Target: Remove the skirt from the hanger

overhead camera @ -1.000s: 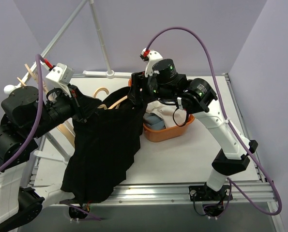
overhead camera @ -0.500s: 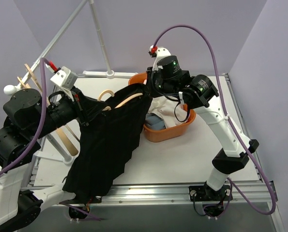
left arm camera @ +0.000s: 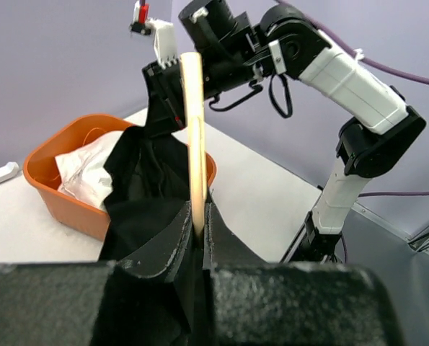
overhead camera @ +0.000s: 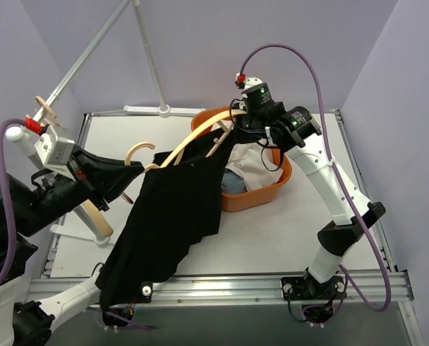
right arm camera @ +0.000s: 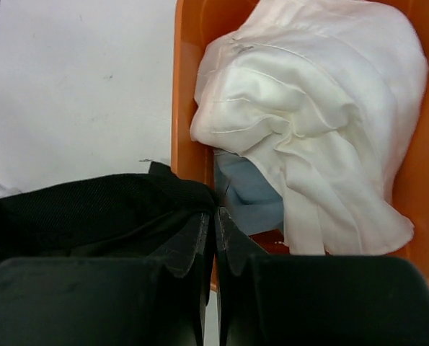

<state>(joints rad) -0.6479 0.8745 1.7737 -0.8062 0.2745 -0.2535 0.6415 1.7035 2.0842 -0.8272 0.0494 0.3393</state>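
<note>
A black skirt (overhead camera: 171, 216) hangs over a wooden hanger (overhead camera: 189, 144) that slants from the left gripper up toward the basket. My left gripper (overhead camera: 136, 173) is shut on the hanger's bar; in the left wrist view the pale bar (left arm camera: 192, 137) rises from between the closed jaws (left arm camera: 202, 213), with the skirt (left arm camera: 146, 187) draped to its left. My right gripper (overhead camera: 228, 133) is shut on the skirt's upper corner above the basket rim. In the right wrist view the black cloth (right arm camera: 91, 209) is pinched between the jaws (right arm camera: 215, 216).
An orange basket (overhead camera: 261, 191) holds white cloth (right arm camera: 322, 122) and a blue garment (right arm camera: 246, 191). A white rack pole (overhead camera: 153, 65) stands at the back. More wooden hangers (overhead camera: 99, 216) hang at the left. The skirt's hem reaches the table's front rail (overhead camera: 272, 285).
The right gripper has shut on the skirt's top corner and moved right and back over the basket. The left arm kept hold of the hanger, stretching the skirt between them.
</note>
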